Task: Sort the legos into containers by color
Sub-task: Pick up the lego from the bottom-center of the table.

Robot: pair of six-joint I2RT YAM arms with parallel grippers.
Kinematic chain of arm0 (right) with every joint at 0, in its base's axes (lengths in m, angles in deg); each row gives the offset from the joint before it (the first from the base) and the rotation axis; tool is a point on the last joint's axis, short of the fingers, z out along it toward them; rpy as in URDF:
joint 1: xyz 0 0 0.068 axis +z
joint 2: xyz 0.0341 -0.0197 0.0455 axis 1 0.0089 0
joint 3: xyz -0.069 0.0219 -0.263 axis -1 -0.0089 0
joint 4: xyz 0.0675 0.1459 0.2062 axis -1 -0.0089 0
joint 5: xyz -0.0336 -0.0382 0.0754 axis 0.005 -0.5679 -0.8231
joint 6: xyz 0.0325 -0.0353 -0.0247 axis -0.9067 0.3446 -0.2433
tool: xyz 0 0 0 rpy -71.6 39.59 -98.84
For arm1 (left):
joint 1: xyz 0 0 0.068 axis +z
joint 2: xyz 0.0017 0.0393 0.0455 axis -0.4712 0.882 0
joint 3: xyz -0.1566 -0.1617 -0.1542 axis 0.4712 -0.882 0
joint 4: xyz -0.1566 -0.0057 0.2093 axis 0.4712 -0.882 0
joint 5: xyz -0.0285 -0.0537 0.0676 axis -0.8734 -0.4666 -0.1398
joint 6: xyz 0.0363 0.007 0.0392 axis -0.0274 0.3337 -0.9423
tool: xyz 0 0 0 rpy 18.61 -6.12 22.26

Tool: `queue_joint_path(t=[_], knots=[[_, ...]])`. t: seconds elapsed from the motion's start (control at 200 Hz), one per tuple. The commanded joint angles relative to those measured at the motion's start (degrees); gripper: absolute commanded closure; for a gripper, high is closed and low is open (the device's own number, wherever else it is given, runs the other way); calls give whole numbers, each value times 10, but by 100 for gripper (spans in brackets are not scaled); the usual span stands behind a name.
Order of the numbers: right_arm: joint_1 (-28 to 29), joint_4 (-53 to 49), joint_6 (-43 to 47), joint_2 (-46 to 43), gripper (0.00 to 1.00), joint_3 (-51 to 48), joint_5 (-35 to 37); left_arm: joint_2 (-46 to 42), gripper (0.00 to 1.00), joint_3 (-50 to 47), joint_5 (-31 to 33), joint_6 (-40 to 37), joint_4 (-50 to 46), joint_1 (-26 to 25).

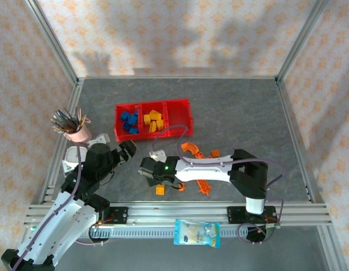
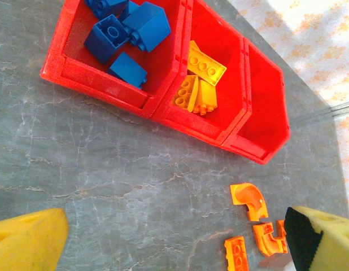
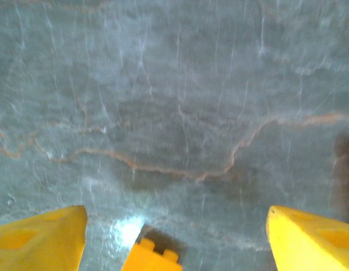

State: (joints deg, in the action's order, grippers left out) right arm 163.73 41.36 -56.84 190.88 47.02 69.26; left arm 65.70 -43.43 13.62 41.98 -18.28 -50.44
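Three joined red containers (image 1: pixel 179 116) sit toward the back of the table, blue legos (image 1: pixel 129 122) in the left bin, yellow legos (image 1: pixel 153 121) in the middle, the right bin likely meant for orange. Left gripper (image 2: pixel 174 243) hovers spread wide, well apart from the curved orange piece (image 2: pixel 251 200). Right gripper (image 3: pixel 174 240) is nearer the work: fingers apart, a small orange brick (image 3: pixel 147 258) lying between them, back toward the wrist, untouched

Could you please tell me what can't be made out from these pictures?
Right wrist view: the orange brick is cut off by the bottom edge; its full shape is unknown.
Top view: the right arm covers part of the ladder-like piece.
Left wrist view: a finger hides part of the orange pieces.
Top view: blue bricks too small to count.
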Motion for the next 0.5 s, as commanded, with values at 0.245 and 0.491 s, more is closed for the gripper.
queue_joint_path(t=[0.245,0.491], knots=[[28,-15,-61,6,22,-19,-17,-21,1,-17,-8,11,-25,4],[32,-13,-76,9,34,-42,-19,-17,1,-20,-12,15,-15,4]])
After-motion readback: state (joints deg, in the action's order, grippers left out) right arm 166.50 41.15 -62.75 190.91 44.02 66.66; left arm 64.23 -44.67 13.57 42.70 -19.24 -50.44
